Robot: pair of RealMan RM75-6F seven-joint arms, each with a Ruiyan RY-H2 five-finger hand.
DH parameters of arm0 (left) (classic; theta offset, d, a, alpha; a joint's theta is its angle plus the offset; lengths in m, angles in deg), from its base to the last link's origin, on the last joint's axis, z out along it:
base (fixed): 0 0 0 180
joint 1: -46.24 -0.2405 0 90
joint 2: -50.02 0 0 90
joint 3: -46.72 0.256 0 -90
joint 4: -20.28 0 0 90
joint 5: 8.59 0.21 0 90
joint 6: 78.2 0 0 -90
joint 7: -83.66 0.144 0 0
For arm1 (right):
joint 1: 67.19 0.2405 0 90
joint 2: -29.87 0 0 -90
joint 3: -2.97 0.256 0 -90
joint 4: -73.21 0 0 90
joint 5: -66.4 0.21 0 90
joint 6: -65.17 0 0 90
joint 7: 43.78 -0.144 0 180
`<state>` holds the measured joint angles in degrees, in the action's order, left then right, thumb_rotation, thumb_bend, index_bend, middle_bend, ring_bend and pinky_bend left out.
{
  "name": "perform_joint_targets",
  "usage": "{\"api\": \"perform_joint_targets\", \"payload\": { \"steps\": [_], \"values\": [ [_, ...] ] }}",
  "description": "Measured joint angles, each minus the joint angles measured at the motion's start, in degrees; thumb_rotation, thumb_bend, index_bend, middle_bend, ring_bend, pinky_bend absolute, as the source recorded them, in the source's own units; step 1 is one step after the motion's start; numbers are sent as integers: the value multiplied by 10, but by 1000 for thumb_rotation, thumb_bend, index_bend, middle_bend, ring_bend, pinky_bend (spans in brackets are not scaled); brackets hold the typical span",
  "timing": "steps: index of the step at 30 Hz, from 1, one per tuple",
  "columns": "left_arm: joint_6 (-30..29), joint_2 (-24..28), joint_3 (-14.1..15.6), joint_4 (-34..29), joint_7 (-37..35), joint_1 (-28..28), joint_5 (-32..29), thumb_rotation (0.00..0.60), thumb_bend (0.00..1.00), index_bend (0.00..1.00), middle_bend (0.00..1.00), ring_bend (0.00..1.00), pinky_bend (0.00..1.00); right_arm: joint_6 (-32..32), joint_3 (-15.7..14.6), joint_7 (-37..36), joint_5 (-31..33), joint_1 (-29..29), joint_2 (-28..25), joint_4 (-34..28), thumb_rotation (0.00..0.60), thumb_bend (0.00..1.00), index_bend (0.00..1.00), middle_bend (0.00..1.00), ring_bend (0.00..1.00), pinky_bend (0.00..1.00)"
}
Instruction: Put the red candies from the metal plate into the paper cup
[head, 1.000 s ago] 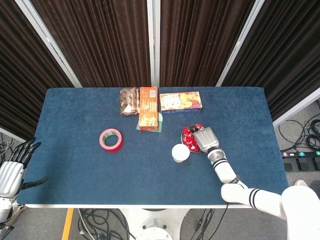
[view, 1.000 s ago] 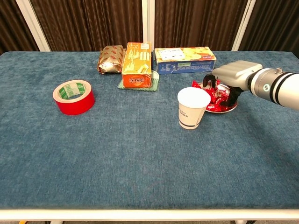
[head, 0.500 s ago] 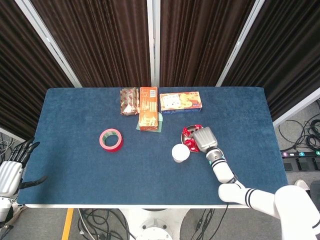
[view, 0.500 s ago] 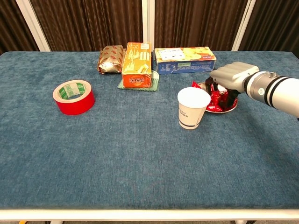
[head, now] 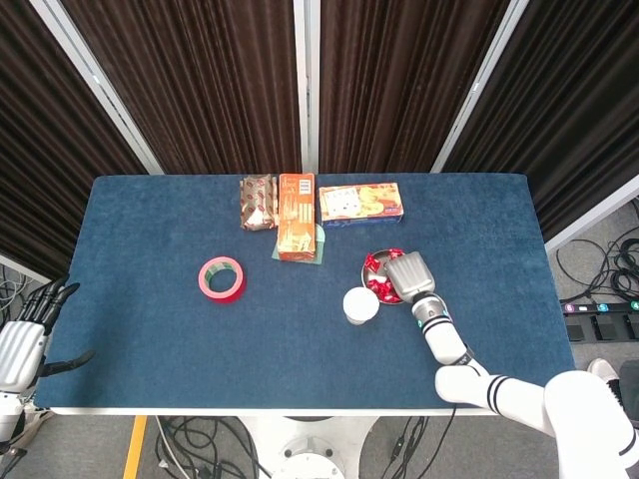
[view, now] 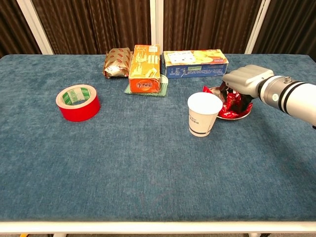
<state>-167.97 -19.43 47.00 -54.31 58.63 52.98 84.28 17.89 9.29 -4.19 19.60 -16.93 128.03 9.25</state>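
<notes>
- The right robot hand (view: 245,81) sits low over the metal plate (view: 237,117), right of centre in the chest view, its fingers (view: 230,93) curled down into the heap of red candies (view: 236,102). They touch the wrappers, but whether one is actually pinched cannot be told; the palm hides the fingertips in both views.
- The red candies lie piled on the plate and look small, light and wrapped in crinkly foil. I judge them slippery and apt to shift or spill when nudged, so a pinch across one candy's body, or on a twisted wrapper end, should hold better than a scoop.
- The plate is shallow and probably light; pressing on its rim could tip or slide it.
- The paper cup (view: 203,113) stands upright just left of the plate, mouth open, near but not touching. It is thin and easily knocked, so the drop should come from above.
- The left robot hand (head: 28,334) hangs off the worktop (head: 150,329) at the lower left of the head view, fingers spread, holding nothing.
</notes>
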Motion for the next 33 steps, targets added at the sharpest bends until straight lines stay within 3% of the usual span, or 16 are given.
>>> {"api": "perform_joint_targets", "payload": {
  "steps": [22,28,33],
  "values": [
    [3,0,0,0,-6,0,-4,600,117,127,100,34,98,-16,17,-9,-25,-1,-11,-4,600,358,617,551,786,924],
    [5,0,-1,-1,-4,1,-4,600,117,126,100,34,98,-40,26,7,-29,1,-40,-58,600,357,619,553,785,924],
    [8,-2,-3,-1,-4,2,-8,600,117,127,100,34,99,-73,34,29,-39,2,-85,-150,600,358,621,556,786,924]
  ]
}}
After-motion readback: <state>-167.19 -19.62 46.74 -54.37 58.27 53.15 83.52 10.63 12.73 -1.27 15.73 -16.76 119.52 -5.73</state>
